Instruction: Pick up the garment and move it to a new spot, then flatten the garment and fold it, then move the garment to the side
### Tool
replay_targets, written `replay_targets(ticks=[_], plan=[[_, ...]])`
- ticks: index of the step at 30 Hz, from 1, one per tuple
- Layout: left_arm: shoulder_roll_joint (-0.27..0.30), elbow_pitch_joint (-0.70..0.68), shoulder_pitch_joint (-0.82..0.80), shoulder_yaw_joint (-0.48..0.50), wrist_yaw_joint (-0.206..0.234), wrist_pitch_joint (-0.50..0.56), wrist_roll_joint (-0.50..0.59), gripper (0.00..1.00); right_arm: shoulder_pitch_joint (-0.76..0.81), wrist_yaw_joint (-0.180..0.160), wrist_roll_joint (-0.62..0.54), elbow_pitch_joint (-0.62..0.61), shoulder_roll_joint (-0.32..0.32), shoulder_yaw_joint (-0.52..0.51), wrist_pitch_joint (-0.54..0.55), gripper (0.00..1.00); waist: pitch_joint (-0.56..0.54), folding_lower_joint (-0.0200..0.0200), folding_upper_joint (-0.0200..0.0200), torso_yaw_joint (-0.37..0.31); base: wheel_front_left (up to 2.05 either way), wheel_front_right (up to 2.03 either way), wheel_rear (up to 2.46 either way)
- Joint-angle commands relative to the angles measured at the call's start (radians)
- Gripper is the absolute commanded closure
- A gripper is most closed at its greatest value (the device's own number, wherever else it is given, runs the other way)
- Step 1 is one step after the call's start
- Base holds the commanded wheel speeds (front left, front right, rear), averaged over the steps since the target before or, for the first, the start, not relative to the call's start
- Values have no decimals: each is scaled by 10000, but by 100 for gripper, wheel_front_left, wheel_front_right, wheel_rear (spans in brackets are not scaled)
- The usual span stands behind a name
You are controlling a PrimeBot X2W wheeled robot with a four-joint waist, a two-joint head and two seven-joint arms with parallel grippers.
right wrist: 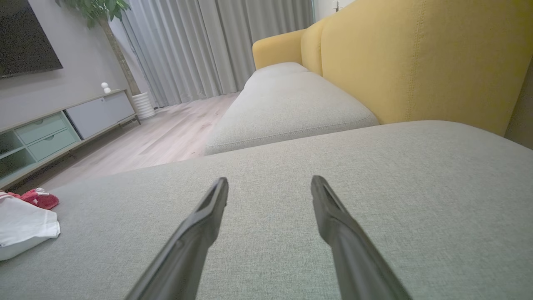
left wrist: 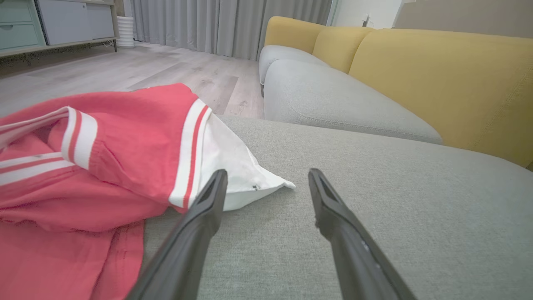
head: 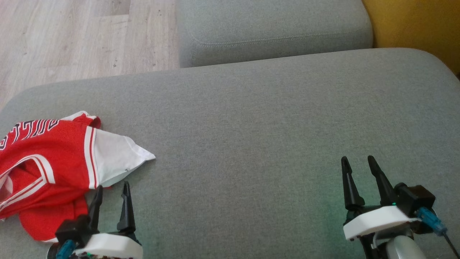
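Head view: crumpled red garment [head: 50, 158], white-striped trim, white sleeve.

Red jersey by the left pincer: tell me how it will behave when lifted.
The jersey lies crumpled in soft folds, so it will probably droop and hang floppy. It looks like thin cloth, so it is likely light. Its white part juts out loosely and may trail over the grey cushion.

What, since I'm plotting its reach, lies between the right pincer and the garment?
Bare grey cushion, in the head view; the left pincer sits beside the garment.
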Motion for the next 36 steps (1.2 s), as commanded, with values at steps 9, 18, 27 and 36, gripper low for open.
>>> replay_targets(ticks=[9,18,27,36], plan=[[306,209,-423,542,75,-402,1066,0,-199,76,-983,92,28,99,-409,0,-23,0,0,-58,0,0,0],[272,435,-454,714,54,-550,1390,0,-229,79,-1155,430,44,66,-557,0,-73,0,0,-77,0,0,0],[276,701,-514,863,-11,-550,1112,0,-304,79,-748,624,51,85,-557,0,-50,0,0,-69,0,0,0],[309,858,-575,859,-47,-550,1062,0,-339,79,-675,689,52,149,-557,0,-22,0,0,-41,0,0,0]])
